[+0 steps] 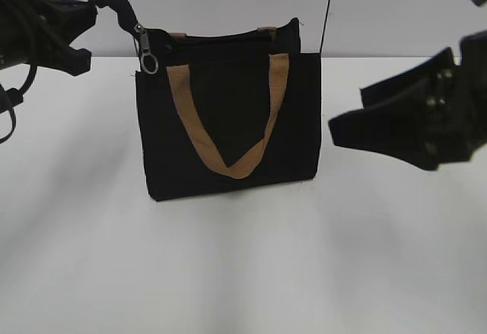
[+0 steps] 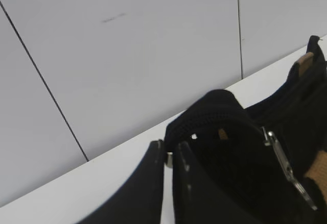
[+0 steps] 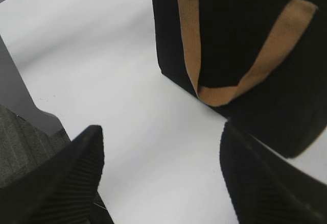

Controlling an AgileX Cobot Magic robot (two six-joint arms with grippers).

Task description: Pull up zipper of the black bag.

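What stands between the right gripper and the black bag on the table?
Nothing visible. The right gripper hangs open to the right of the black bag, with only bare white table between them. The left gripper is shut on the zipper tail at the bag's upper left corner.

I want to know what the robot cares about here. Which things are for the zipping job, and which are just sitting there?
For the job:
- black bag
- zipper pull, hanging at the bag's left top corner
- zipper tail, pinched by the left gripper
- right gripper, open, off the bag

Just there:
- tan handle
- white table
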